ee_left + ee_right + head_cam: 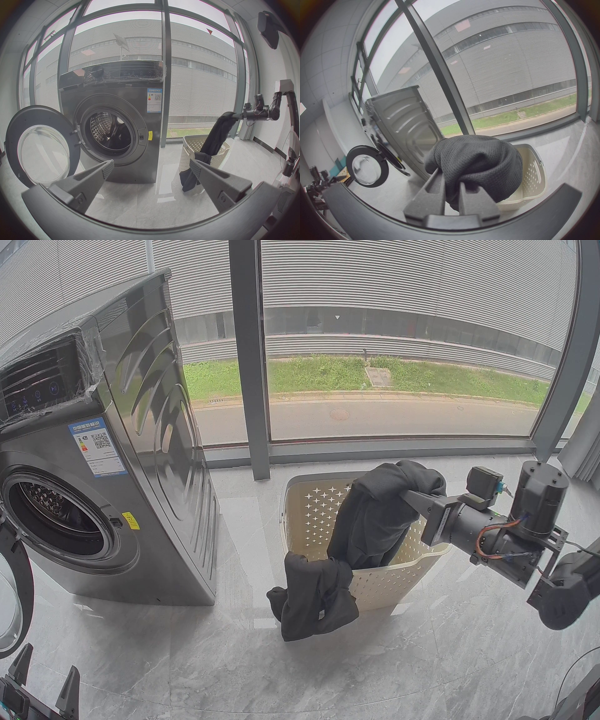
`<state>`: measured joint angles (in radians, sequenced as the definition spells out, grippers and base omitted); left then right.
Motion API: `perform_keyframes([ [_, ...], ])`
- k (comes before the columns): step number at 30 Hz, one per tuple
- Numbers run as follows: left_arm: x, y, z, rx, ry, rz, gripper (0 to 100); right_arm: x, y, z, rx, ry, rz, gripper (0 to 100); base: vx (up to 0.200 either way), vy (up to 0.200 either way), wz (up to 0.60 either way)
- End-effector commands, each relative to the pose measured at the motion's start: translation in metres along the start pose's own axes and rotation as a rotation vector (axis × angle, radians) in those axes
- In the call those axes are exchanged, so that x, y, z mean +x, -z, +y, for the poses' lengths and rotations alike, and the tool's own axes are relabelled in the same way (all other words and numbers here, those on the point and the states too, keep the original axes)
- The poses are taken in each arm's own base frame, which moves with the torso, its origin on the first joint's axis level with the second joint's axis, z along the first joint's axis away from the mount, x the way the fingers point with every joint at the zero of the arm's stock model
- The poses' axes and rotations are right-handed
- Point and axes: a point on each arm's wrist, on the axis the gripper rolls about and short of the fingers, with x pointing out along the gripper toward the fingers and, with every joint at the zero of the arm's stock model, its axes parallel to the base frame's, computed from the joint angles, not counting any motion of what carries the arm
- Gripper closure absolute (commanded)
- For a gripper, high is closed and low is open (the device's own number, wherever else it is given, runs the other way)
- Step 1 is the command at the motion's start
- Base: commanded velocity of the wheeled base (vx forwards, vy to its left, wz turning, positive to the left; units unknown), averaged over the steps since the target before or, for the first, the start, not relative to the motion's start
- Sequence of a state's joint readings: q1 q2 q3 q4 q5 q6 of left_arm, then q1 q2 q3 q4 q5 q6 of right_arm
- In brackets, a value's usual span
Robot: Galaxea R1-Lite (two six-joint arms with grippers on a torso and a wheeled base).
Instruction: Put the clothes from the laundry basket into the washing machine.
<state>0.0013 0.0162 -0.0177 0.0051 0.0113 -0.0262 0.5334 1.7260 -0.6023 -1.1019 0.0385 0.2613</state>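
One washing machine [125,446], one laundry basket [306,509] and, as far as can be told, one dark garment [369,521] stand on a grey marble floor [375,665] beside a tall window [400,334]. The right end effector [412,497] pinches the garment above the basket; its lower end drapes over the rim onto the floor. The left end effector [150,163] hangs spread, facing the machine. The left wrist view takes in the whole open door [40,147] and the drum [107,131]; the right wrist view shows the garment's mesh weave.
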Motion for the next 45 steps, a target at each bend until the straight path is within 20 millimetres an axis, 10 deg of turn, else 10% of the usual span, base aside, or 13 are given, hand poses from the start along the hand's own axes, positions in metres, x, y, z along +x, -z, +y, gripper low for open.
perform_keyframes([
  [1, 0.000, 0.005, 0.000, 0.002, 0.002, -0.001, 0, -0.046, -0.025, 0.028, -0.002, -0.125, -0.092, 100, 0.000, 0.000, 0.00],
  [19, 0.000, 0.005, 0.000, 0.009, 0.008, 0.000, 0, -0.069, -0.039, 0.036, -0.055, -0.152, -0.148, 100, -0.067, 0.000, 0.00],
  [45, 0.000, 0.005, 0.000, -0.003, 0.006, 0.000, 0, -0.081, -0.031, 0.048, -0.085, -0.202, -0.089, 100, 0.000, 0.200, 0.00],
])
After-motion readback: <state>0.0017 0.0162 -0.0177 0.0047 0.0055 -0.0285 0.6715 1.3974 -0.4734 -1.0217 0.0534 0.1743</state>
